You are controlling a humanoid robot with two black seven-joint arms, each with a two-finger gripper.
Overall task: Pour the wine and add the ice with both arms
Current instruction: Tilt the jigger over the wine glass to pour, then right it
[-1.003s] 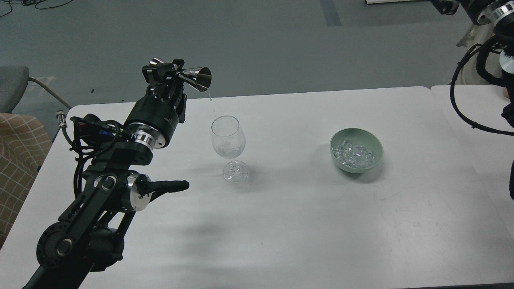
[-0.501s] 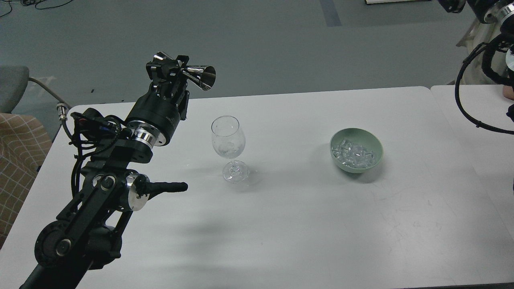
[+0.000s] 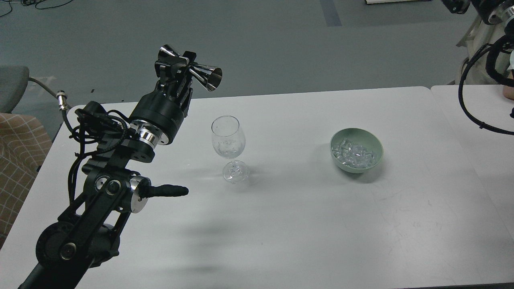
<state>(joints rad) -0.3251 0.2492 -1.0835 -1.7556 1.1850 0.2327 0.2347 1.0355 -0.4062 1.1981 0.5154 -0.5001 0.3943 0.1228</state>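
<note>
White table (image 3: pixel 305 224) — left jaws (image 3: pixel 176 65) clamp tilted jigger (image 3: pixel 188 72).

Pale green bowl (image 3: pixel 356 138), white table (image 3: pixel 305 216), shiny silver jigger (image 3: pixel 192 71), black arm (image 3: pixel 116 160)

Even, cool overhead light, moderately bright. The white rectangular desk (image 3: pixel 305 224) is evenly lit with mild sheen, no blown-out glare. Soft, diffuse shadows lower left and right of the clear stemmed wine glass (image 3: pixel 229 146) and pale green round bowl (image 3: pixel 356 149). Sharp specular highlights on the shiny steel double-cone jigger (image 3: pixel 192 73). Focus crisp centre; slight softness and noise at edges.
</note>
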